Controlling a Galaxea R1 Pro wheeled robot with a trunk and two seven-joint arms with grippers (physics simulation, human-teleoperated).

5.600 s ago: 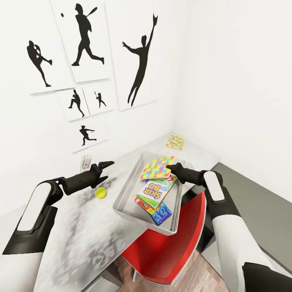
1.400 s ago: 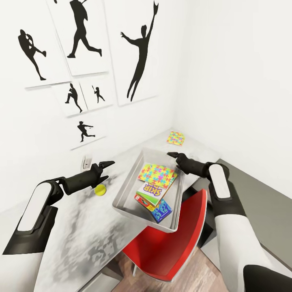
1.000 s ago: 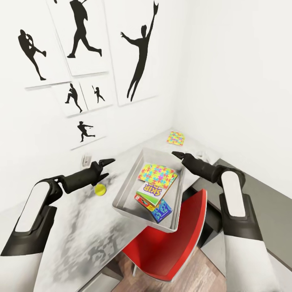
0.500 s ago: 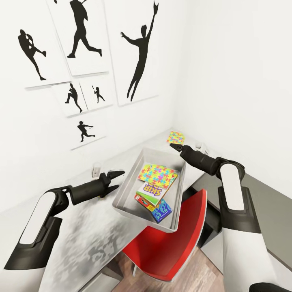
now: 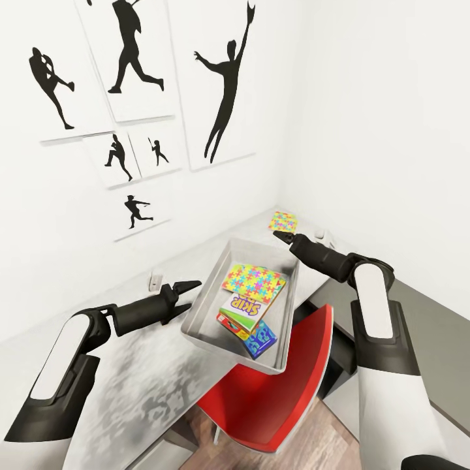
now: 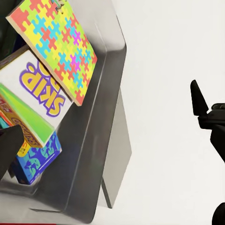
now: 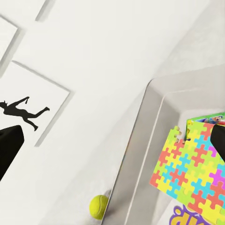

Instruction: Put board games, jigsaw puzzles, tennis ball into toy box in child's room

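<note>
Six white wall panels bear black silhouettes of ball players: a pitcher with raised leg (image 5: pixel 49 88); a running batter (image 5: pixel 134 46); a tall leaping catcher (image 5: pixel 225 91); two small figures (image 5: pixel 118 157) and (image 5: pixel 156 152) side by side beneath; a lone thrower (image 5: pixel 136 211) lowest; a red chair (image 5: pixel 274 398) stands on wood-plank floor (image 5: pixel 320 434); a small white wall fitting (image 5: pixel 155 280) sits by the wall.

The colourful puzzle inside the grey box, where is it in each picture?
Head view: jigsaw puzzle in the middle, topmost in the toy box.
Left wrist view: resting over the Skip-Bo box.
Right wrist view: just inside the toy box wall, tennis ball outside.
Shared landmark: the Skip-Bo lettering beneath it.
</note>
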